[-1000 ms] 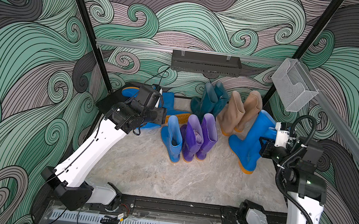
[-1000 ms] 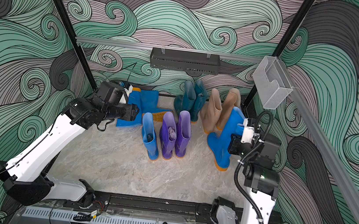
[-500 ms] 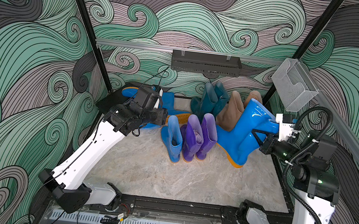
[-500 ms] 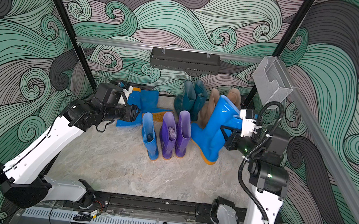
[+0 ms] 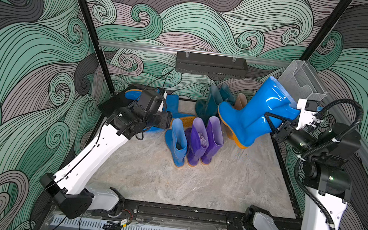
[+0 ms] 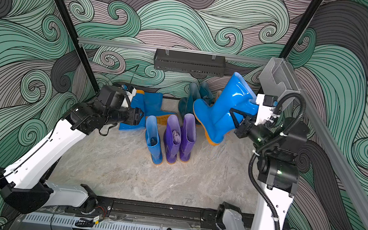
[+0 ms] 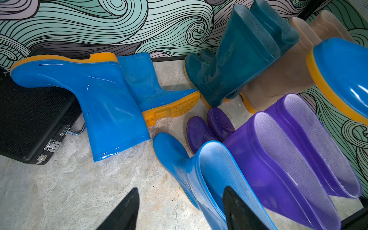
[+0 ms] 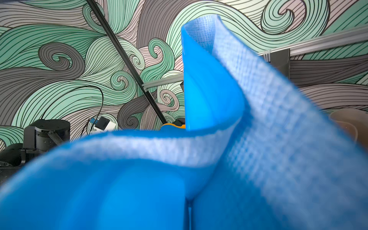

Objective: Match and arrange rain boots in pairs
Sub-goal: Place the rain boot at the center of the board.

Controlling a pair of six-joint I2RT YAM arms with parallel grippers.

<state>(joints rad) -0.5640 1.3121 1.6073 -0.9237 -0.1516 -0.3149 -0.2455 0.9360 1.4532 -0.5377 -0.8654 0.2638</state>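
My right gripper (image 5: 279, 125) is shut on the shaft rim of a bright blue rain boot (image 5: 256, 114) (image 6: 226, 111), which hangs tilted in the air, orange sole toward the middle. In the right wrist view this blue boot (image 8: 139, 189) fills the frame and hides the jaws. My left gripper (image 7: 181, 191) is open, its fingers empty in the air, above and to the left of a standing blue boot (image 7: 199, 179) (image 5: 177, 143). Two purple boots (image 5: 206, 141) stand beside that one. Two blue boots (image 7: 99, 95) lie on their sides at the back left. Dark teal boots (image 5: 213, 100) and beige boots (image 7: 282, 69) stand at the back.
A flat black case (image 7: 29, 119) with metal latches lies at the back left, under one fallen blue boot. A black shelf (image 5: 211, 64) hangs on the back rail. A clear plastic bin (image 5: 299, 84) sits just above the lifted boot. Marble floor (image 5: 170, 184) lies in front.
The right gripper has lifted the blue boot off the floor at the right and swung it up and inward, tilting it. The left arm has barely moved.
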